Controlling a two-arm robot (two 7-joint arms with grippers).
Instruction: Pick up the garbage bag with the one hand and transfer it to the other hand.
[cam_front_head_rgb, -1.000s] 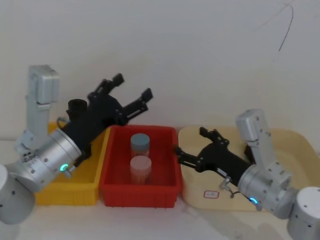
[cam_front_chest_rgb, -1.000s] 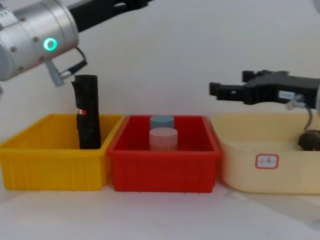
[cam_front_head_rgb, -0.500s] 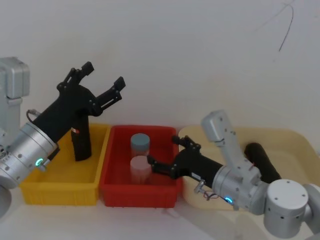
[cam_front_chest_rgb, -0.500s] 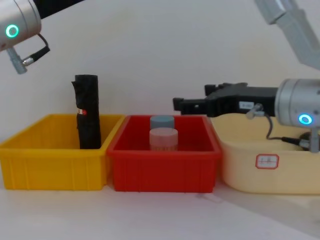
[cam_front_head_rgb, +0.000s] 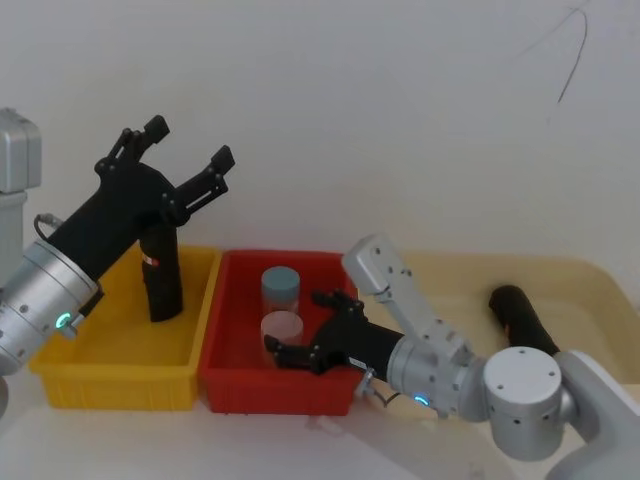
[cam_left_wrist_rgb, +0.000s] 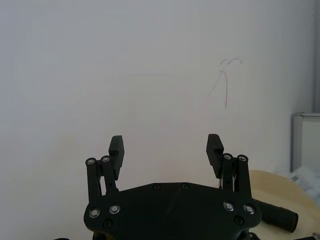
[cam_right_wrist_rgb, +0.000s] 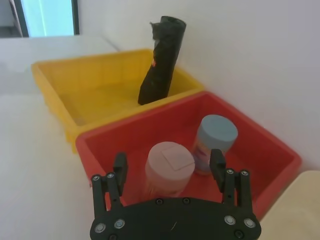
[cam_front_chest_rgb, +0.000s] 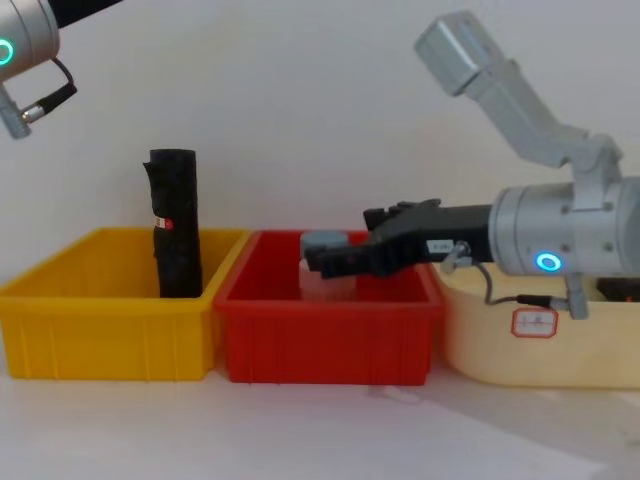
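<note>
The garbage bag (cam_front_head_rgb: 160, 284) stands upright in the yellow bin (cam_front_head_rgb: 70, 375). The left claw (cam_front_head_rgb: 185, 155) hangs released above it. The right claw (cam_front_head_rgb: 300, 335), also released, reaches over the red bin (cam_front_head_rgb: 340, 385).

In the chest view the right hand (cam_front_chest_rgb: 335, 258) covers most of the pink-lidded jar (cam_front_chest_rgb: 322, 286) and part of the blue-lidded jar (cam_front_chest_rgb: 322, 241). The yellow bin (cam_front_chest_rgb: 110, 335) wall hides the foot of the garbage bag (cam_front_chest_rgb: 175, 222). The label's (cam_front_chest_rgb: 534, 322) print is too small to read.
</note>
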